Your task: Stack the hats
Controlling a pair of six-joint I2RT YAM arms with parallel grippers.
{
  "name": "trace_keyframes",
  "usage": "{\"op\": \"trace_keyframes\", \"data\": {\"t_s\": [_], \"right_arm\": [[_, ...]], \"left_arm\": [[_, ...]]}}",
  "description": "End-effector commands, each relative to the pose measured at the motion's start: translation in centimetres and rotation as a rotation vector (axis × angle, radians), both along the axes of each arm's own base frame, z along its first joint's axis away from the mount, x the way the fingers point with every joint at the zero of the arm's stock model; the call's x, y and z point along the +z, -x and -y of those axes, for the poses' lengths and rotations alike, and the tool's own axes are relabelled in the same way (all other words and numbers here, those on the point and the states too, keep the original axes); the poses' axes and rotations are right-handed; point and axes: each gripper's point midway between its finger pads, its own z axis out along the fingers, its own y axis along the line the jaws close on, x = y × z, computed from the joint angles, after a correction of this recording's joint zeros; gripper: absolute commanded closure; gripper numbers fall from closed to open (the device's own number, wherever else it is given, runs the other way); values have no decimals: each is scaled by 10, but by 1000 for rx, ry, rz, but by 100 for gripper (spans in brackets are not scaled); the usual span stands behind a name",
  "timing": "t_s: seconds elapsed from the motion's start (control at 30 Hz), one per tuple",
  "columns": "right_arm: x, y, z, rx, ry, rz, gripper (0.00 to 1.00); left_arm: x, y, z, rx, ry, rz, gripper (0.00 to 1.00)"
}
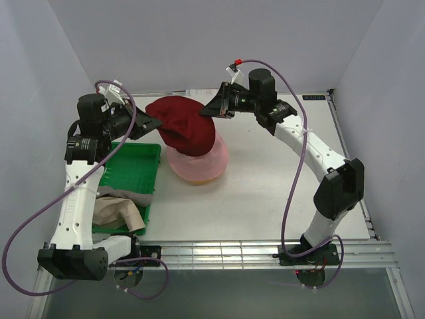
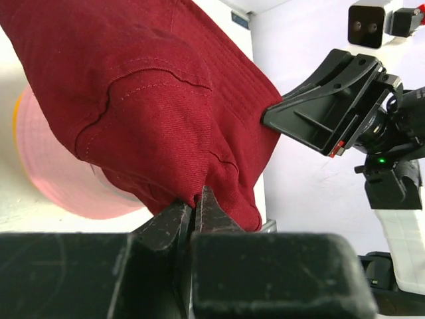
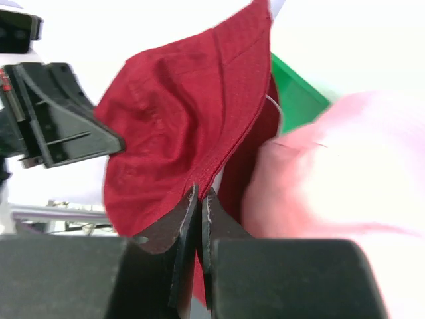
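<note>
Green plastic tray (image 1: pixel 147 159) lay at left-centre of the top view, with a beige hat (image 1: pixel 116 211) crumpled in its lower end. White table (image 1: pixel 265 199) spread to the right. Dark red hat (image 1: pixel 182 126) hung at upper centre, stretched between left gripper (image 1: pixel 154 122) and right gripper (image 1: pixel 207 111). It sat over a pale pink hat (image 1: pixel 202 166) resting on the table just right of the tray, and covered that hat's upper part.

Left wrist view: left gripper's jaws stood pressed together at bottom centre, pinching a fold of the dark red hat's edge. Twill cloth with stitched seams filled the upper left. The pale pink hat showed beneath it at left, with a sliver of yellow-orange hat (image 2: pixel 16 116) at its far-left edge. Right gripper met the cloth at centre right.

Right wrist view: right gripper's jaws were closed on the brim edge at bottom centre, with rows of stitching along the brim. The pale pink hat, blurred, filled the lower right, a corner of the tray showing behind it. Left gripper held the cloth at left.
</note>
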Motion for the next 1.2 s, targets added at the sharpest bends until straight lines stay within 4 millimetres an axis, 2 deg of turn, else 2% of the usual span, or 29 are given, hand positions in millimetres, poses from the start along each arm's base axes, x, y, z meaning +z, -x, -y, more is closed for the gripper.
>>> {"op": "trace_keyframes", "data": {"t_s": [0.0, 0.2, 0.37, 0.63, 0.77, 0.87, 0.9, 0.97, 1.0, 1.17], "right_arm": [[-19, -21, 5, -61, 69, 10, 92], [-41, -28, 11, -107, 110, -22, 92], [-55, -36, 21, -147, 128, -46, 92], [-83, -38, 40, -171, 124, -106, 92], [-83, -32, 44, -146, 60, -94, 92], [-85, -29, 45, -135, 53, -76, 92], [-84, -28, 45, -129, 48, -71, 92], [-85, -26, 47, -119, 34, -59, 92], [-84, -25, 47, -116, 24, -52, 92], [-78, -21, 48, -76, -24, -28, 92]], "left_arm": [[0, 7, 2, -11, -10, -20, 85], [-1, 5, 7, -43, -3, -29, 69], [6, 4, 18, -120, 10, -2, 55], [10, 1, 28, -174, 27, 18, 32], [15, -3, 29, -171, 27, 36, 28], [11, -7, 22, -111, 17, 23, 28], [2, -12, 15, -45, 9, -4, 27], [1, -10, 6, 38, 10, -10, 27], [-13, -13, -2, 118, 24, -60, 27], [-39, -5, -14, 249, 81, -125, 27]]}}
